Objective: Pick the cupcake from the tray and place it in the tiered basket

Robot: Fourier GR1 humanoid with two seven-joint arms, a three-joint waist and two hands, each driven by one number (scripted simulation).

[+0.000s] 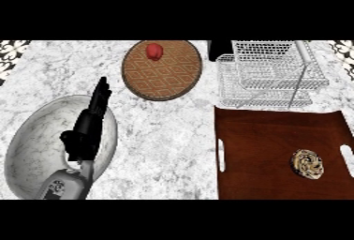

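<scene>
The cupcake (307,164), a round swirled brown-and-cream shape seen from above, sits on the dark wooden tray (269,140) at the lower right. The white wire tiered basket (266,75) stands just behind the tray, at the upper right. My left hand (88,124) is at the left, over a marbled bowl, fingers straight and pointing away from me, holding nothing. It is far from both the cupcake and the basket. My right hand does not show.
A round woven mat (162,70) lies at the back centre with a red fruit-like object (154,51) on its far edge. The large marbled bowl (31,154) takes up the lower left. A dark object (220,49) stands behind the basket.
</scene>
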